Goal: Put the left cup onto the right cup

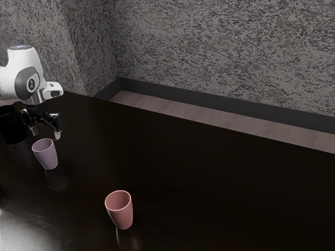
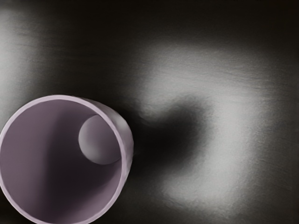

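Item 1. Arm [image 1: 21, 78]: white with black joints, entering at the exterior view's upper left, its hand pointing down toward the counter.

Item 2. Gripper [image 1: 45, 134]: black, two fingers [image 1: 56, 134] spread wide, nothing between them. It hangs just above the lilac cup, clear of the rim, with the fingertips to either side of the cup's mouth.

Item 3. Lilac cup [image 1: 45, 153]: pale purple tumbler, tapered toward the base, upright on the counter at the exterior view's left, directly under the gripper. In the wrist view the lilac cup [image 2: 46, 158] is seen from above, its mouth open, the round rim whole, the inside empty with the small circular bottom visible. It stands off to one side of the hand's centre line.

Item 4. Pink cup [image 1: 119, 209]: salmon-pink tumbler of the same tapered form, upright and empty, nearer the camera and toward the exterior view's right of the lilac cup. The two cups stand well apart.

Item 5. Counter [image 1: 209, 178]: very dark, glossy, with faint reflections under each cup. In the wrist view the counter [image 2: 224, 70] shows pale blurred glare beside the cup.

Item 6. Wall [image 1: 220, 47]: grey speckled stone finish, two faces meeting at a corner, with dark skirting [image 1: 230, 107] along the foot and a brownish strip [image 1: 220, 120] between skirting and counter.
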`<state>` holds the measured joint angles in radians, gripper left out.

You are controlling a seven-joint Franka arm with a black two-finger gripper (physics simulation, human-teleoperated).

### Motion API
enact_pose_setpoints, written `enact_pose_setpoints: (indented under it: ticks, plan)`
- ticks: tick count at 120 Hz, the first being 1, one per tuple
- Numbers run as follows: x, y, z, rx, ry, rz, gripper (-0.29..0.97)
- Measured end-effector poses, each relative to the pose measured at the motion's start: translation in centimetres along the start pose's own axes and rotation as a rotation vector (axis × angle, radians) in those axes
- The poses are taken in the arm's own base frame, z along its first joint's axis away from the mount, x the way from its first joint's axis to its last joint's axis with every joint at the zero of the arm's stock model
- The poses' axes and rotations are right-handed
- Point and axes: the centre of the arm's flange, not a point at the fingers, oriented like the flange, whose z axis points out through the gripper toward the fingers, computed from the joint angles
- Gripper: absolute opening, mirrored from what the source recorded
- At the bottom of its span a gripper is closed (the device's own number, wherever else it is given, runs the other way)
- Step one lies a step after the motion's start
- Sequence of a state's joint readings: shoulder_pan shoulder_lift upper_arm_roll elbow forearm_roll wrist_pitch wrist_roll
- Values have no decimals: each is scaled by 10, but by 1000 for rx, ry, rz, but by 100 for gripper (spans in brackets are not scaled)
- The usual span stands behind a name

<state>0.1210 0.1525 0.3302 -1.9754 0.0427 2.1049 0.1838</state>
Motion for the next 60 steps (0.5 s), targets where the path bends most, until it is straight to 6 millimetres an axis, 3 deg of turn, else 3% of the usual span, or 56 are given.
enact_pose_setpoints:
  ticks: [22,60]
  plan:
    - [9,0,13,-4,13,5,68]
    - [27,-3,66,7,-40,6,68]
